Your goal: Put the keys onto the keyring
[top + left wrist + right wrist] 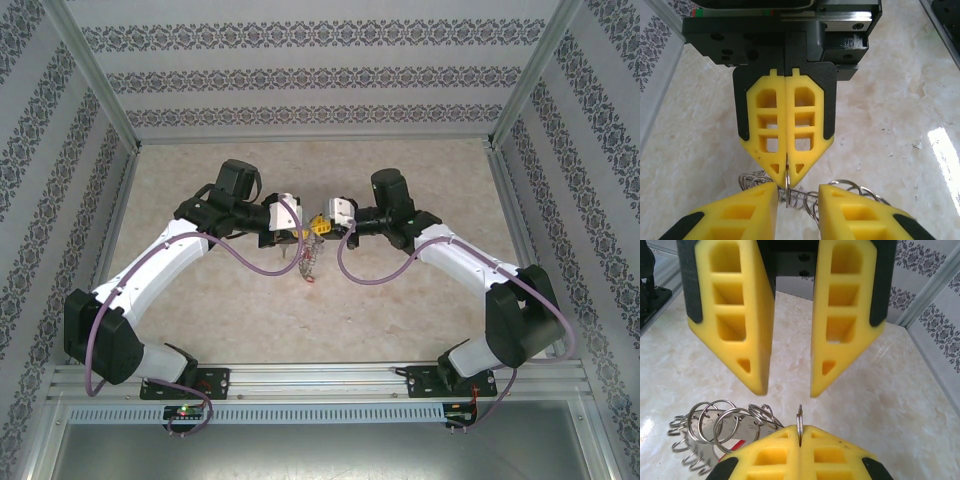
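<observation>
Above worktop (400,320), your right claw (800,436) is clamped shut on thin edge of keyring (799,416). Left claw (788,390) part open, empty, poised just beside that ring. Silver rings (311,277) hang beneath. Step: handing ring to left claw. Next likely needs fine alignment to part coil.

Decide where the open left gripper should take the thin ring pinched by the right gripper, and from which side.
Grip the bare arc of the thin ring standing clear of the right gripper's shut tips. Come straight on with the left gripper, one finger per flat face: the ring stands edge-on to its gap, so pads should close flat.
</observation>
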